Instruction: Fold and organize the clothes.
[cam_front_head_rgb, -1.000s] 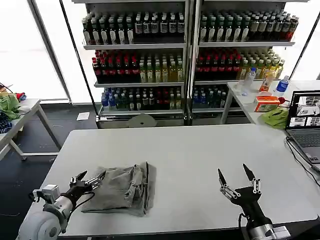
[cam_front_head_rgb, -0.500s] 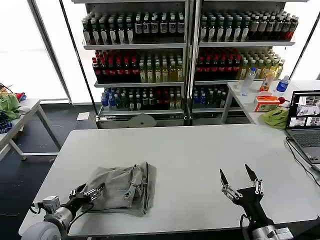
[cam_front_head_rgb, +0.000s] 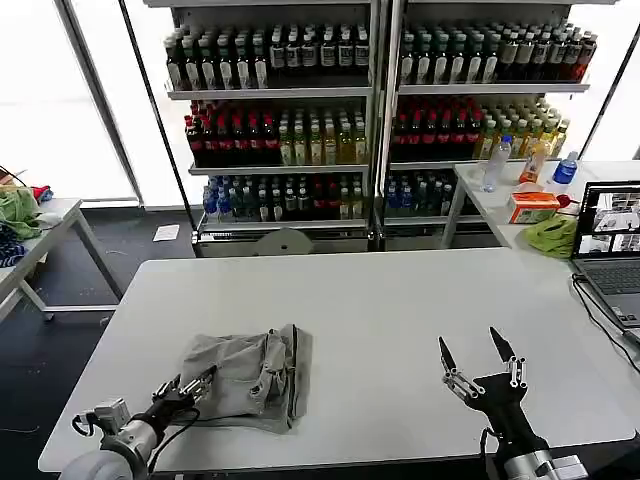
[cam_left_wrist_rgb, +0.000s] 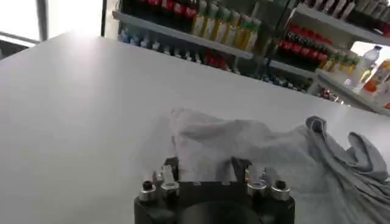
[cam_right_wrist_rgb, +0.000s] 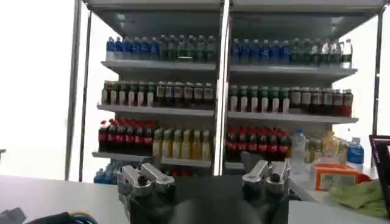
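The grey shirt (cam_front_head_rgb: 245, 378) is lying crumpled and partly folded on the near left part of the white worktop (cam_front_head_rgb: 400, 300), well to the left of centre. The left gripper (cam_front_head_rgb: 188, 387) is sitting low at the shirt's near left corner, its fingers (cam_front_head_rgb: 203, 377) shut on the shirt's edge, pointing up and to the right into the cloth. In the left wrist view the shirt's edge (cam_left_wrist_rgb: 201, 137) is lying straight ahead of the left gripper (cam_left_wrist_rgb: 207, 170), between the fingertips, with the bulk of the cloth running away to one side. The shirt's folded seam is running roughly front to back. The right gripper (cam_front_head_rgb: 476, 357) is standing upright and open, empty, well apart from the shirt across bare worktop. So the left arm is far nearer, and I judge the grasp falls to it.
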